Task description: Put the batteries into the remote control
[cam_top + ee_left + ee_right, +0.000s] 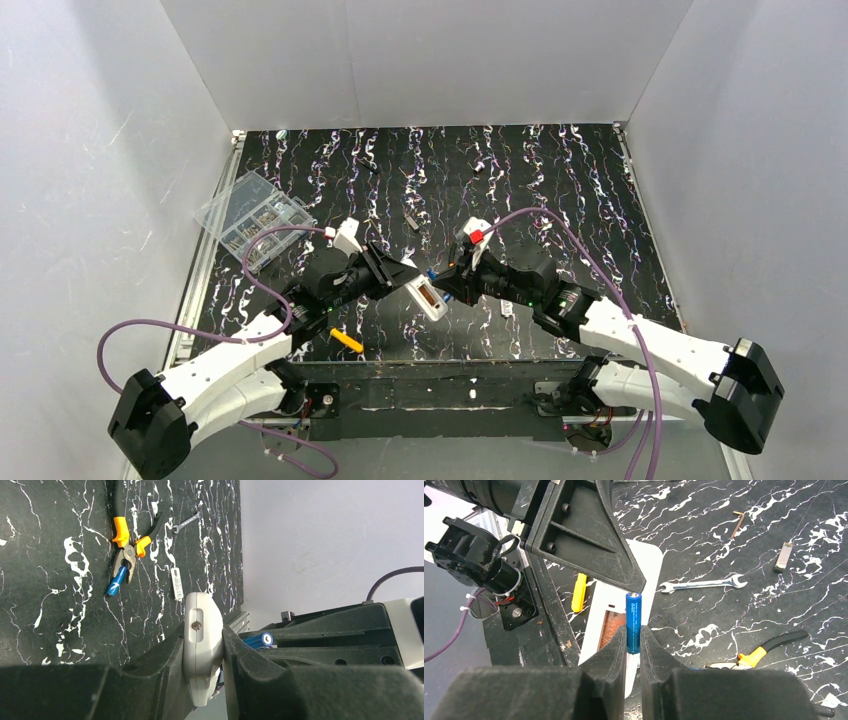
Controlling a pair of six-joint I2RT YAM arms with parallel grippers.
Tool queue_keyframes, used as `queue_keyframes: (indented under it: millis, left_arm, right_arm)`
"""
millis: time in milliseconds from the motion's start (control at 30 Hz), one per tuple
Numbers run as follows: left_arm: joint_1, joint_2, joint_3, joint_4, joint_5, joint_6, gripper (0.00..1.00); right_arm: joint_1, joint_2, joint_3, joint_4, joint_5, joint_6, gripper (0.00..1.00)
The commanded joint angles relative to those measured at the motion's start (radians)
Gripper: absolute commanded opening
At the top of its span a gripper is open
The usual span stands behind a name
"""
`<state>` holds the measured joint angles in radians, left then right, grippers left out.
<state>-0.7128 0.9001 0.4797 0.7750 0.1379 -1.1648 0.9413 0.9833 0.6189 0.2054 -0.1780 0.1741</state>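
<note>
Black, white-veined tabletop is stretching away from my two bases toward pale grey walls, and the work is happening just ahead of me, above its near part; my left gripper [202,652] is clamping the remote control [202,612] between its fingers, holding it off the table with the open battery recess [610,629] turned toward my other arm; my right gripper [633,641] is pinching a battery [633,611] by its lower end, so most of the blue cell is sticking out past the fingertips, its free end hanging just beside the recess and close to my left finger; I am judging this to be the first insertion, since I am seeing no cell sitting in the recess, though part of it is hiding behind my own fingers; the next move is calling for me to turn the cell so it is lying along the slot, match its ends to the contacts, press it home, and only then let my right jaws part, with my left bracing the handset against the push; counting outward, I am seeing one remote and two cells, one in my grip and a second battery [115,583] lying on the table right at the nose of the single pair of pliers [127,555]; farther off, one wrench [704,584] is lying flat, and one clear compartment box [255,215] is sitting by the left wall.
</note>
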Motion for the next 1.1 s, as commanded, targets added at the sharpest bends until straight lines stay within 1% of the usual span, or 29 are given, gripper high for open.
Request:
queue_keyframes:
  millis: [0,233,433,633,800,1067]
  left_arm:
    - [-0.003,-0.014,0.03,0.007,0.007,-0.012,0.0]
    - [-0.003,-0.001,0.028,0.015,0.0,-0.009,0.0]
    - [-0.003,0.015,0.032,0.004,-0.003,-0.001,0.0]
    - [-0.003,0.037,0.03,0.03,-0.013,-0.018,0.0]
    - [-0.002,0.052,0.036,0.053,-0.025,-0.004,0.0]
    - [-0.003,0.08,0.019,0.163,-0.01,0.031,0.0]
  right_arm:
    - [0.013,0.013,-0.004,0.064,0.033,0.006,0.01]
    - [0.02,0.025,0.005,0.052,0.026,0.022,0.01]
    - [0.024,0.01,0.021,0.012,0.054,0.054,0.01]
    - [0.025,0.018,0.018,-0.009,0.069,0.098,0.01]
    - [0.029,0.014,0.017,-0.014,0.082,0.124,0.01]
    - [0.037,0.049,0.04,-0.04,0.071,0.116,0.01]
